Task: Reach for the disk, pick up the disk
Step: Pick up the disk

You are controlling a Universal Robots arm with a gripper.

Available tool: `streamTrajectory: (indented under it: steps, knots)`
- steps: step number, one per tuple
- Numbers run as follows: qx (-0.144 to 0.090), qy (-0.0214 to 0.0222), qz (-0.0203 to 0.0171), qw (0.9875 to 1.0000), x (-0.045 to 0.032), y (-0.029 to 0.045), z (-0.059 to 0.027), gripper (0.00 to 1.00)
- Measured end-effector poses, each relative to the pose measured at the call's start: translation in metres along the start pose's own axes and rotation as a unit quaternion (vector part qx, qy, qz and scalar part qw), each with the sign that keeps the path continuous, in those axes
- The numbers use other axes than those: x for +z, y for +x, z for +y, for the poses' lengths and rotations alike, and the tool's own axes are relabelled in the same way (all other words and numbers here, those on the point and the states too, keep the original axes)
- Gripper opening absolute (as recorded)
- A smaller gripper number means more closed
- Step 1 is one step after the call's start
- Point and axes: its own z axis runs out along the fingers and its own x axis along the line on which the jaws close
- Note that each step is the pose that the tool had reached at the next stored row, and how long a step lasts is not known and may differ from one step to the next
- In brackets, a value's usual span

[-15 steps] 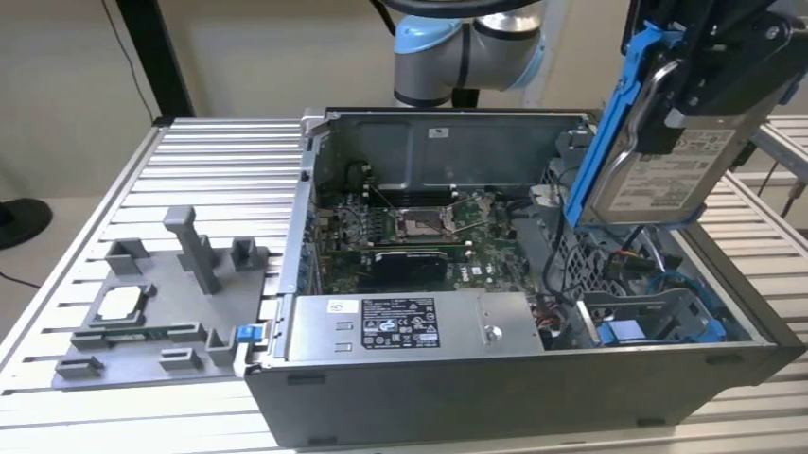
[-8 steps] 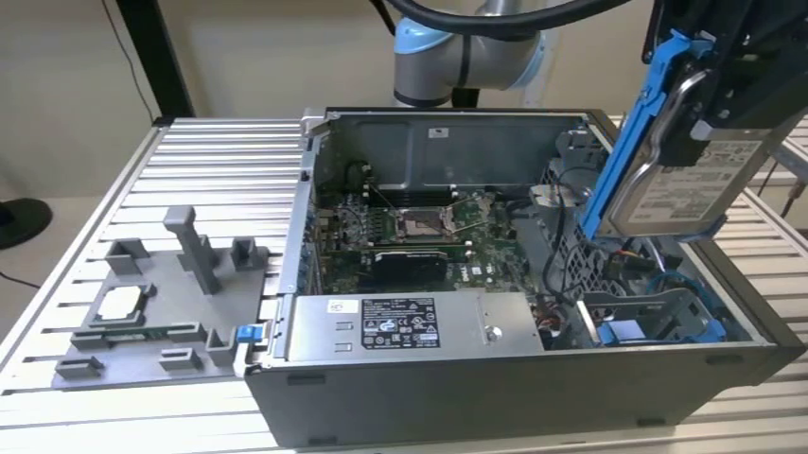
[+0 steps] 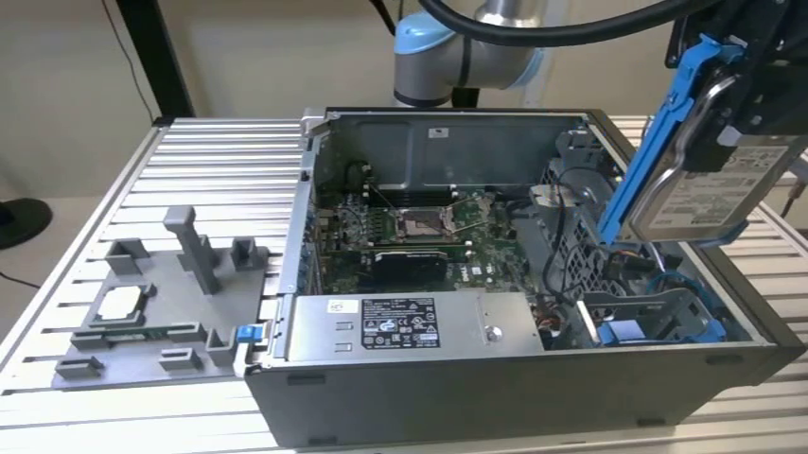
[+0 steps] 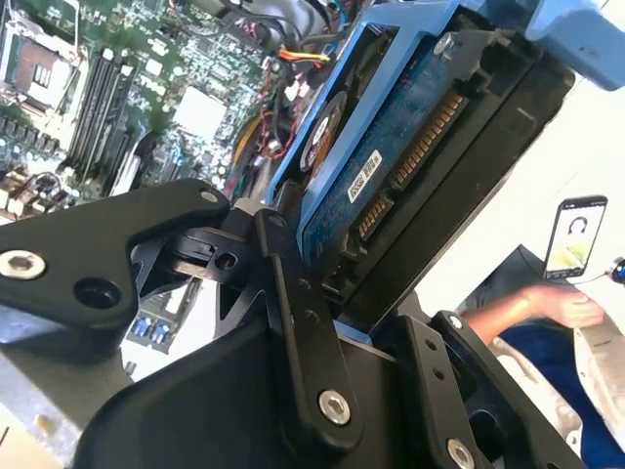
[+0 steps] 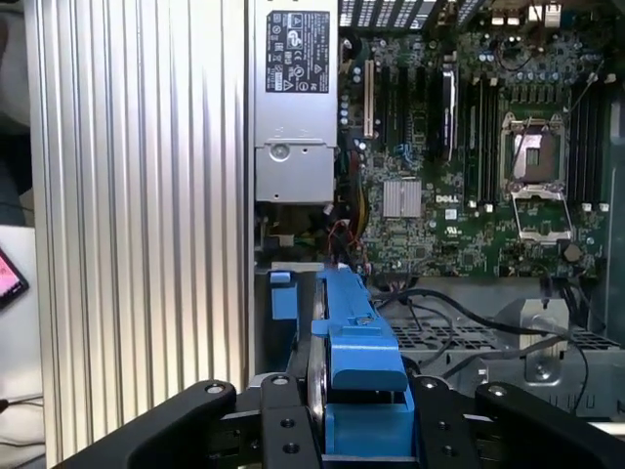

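Already the gripper was clamped on the disk, which hung between its jaws above the open computer case. To me the grip looked near one end; a tilt could let it slip onto the motherboard.

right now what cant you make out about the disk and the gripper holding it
- Gripper on the disk: in the exterior view the arm's black housing and the picture's top edge hide it; in both wrist views the pads' contact is behind the blue bracket.
- Disk label: too small to read in the exterior view.
- Drive bay the disk hangs above: its floor is hidden by cables and blue rails.
- Disk's labelled face: turned away in the second wrist view.
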Motion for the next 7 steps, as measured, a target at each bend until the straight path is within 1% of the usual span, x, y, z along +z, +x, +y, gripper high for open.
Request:
streamTrajectory:
  steps: [2, 7]
  knots:
    - [0.000, 0.0000, 0.0000, 1.0000, 0.0000, 0.0014, -0.0015, 0.00]
    - [0.000, 0.0000, 0.0000, 1.0000, 0.0000, 0.0016, -0.0017, 0.00]
